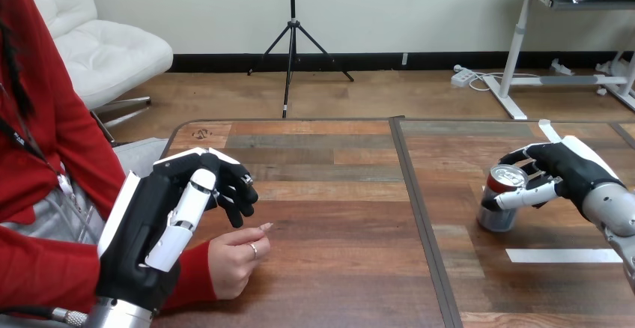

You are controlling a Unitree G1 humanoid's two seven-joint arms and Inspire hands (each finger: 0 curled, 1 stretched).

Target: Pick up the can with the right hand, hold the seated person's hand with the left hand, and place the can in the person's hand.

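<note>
Can (499, 207): upright on the table (337, 268), right of frame.
Right hand (570, 169): fingers and thumb wrapped round the can's upper part.
Person's hand (238, 259): lower left, resting on the table.
Left hand (161, 227): over the person's wrist, fingers curled, grasping nothing.

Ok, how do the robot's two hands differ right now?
The right hand is curled round the drink can; the left hand has curled fingers holding nothing. The left hand hovers just over the person's hand, not gripping it; the right is far from it. Both are black with white shells.
</note>
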